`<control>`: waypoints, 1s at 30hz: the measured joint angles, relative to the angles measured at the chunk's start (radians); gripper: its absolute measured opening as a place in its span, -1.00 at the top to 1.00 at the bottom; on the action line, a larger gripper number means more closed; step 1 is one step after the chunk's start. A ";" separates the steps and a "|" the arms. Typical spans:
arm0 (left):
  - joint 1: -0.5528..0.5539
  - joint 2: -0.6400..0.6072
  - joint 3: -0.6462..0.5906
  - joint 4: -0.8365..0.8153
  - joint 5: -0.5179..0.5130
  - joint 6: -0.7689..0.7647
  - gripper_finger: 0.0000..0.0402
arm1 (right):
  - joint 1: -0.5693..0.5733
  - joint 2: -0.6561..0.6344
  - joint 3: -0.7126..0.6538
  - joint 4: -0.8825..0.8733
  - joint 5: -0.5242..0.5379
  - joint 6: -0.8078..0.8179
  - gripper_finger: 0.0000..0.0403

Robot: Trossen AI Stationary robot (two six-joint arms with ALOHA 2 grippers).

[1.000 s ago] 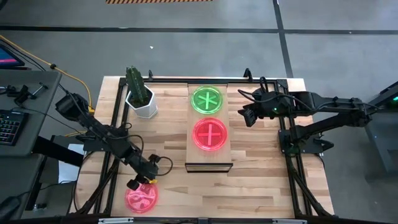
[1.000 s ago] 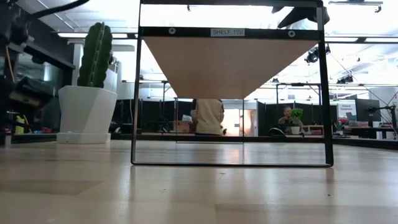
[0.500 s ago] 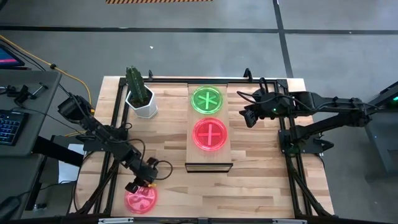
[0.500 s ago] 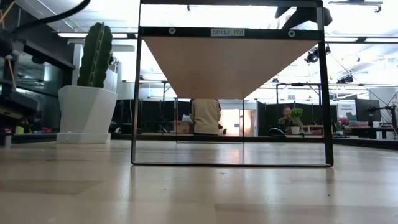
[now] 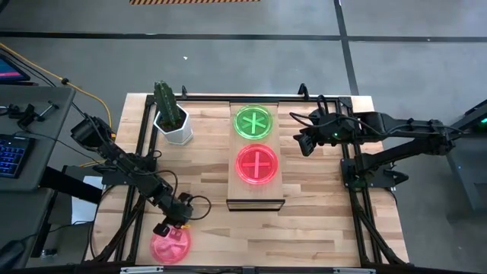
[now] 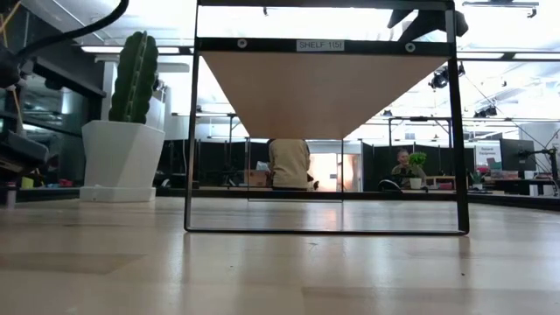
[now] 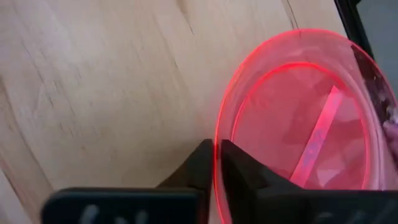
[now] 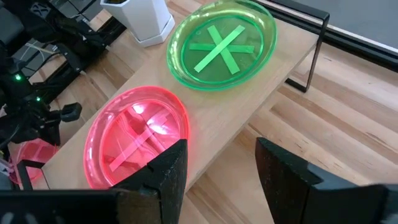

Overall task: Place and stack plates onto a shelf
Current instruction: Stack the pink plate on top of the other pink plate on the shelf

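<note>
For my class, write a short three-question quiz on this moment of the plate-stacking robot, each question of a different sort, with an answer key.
1. True or false: the left gripper has its fingers closed on the rim of the pink plate near the table's front edge.
2. Which plates lie on the shelf?
A. two green
B. one green plate and one red plate
C. none
3. Fill in: the right gripper hangs beside the shelf with its fingers ____.

Key: 1 true; 2 B; 3 open.
</note>
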 joint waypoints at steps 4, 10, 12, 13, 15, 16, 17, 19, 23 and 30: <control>0.033 -0.006 0.000 -0.001 0.043 -0.082 0.95 | 0.000 0.000 0.000 0.000 0.010 -0.002 0.16; 0.121 -0.109 -0.001 0.003 0.156 -0.176 0.99 | 0.000 0.000 0.000 0.000 0.023 -0.011 0.16; 0.153 -0.175 -0.001 0.004 0.193 -0.186 1.00 | 0.000 0.000 0.000 0.000 0.023 -0.013 0.16; 0.169 -0.212 -0.001 0.004 0.208 -0.198 1.00 | 0.000 0.000 0.000 -0.001 0.023 -0.013 0.16; 0.206 -0.288 -0.001 0.004 0.254 -0.244 1.00 | 0.000 0.000 0.000 -0.001 0.023 -0.017 0.16; 0.226 -0.326 -0.001 0.004 0.279 -0.280 1.00 | 0.000 0.000 0.000 -0.001 0.023 -0.020 0.16; 0.247 -0.365 -0.001 0.005 0.307 -0.324 1.00 | 0.000 0.000 0.000 -0.001 0.023 -0.020 0.16; 0.291 -0.442 0.004 0.001 0.349 -0.424 1.00 | 0.000 0.000 0.000 -0.002 0.023 -0.021 0.16; 0.388 -0.558 0.073 0.003 0.338 -0.504 1.00 | 0.000 0.000 0.000 -0.002 0.023 -0.028 0.16; 0.607 -0.519 0.296 0.011 0.114 -0.386 1.00 | 0.000 0.000 0.000 -0.002 0.039 -0.028 0.16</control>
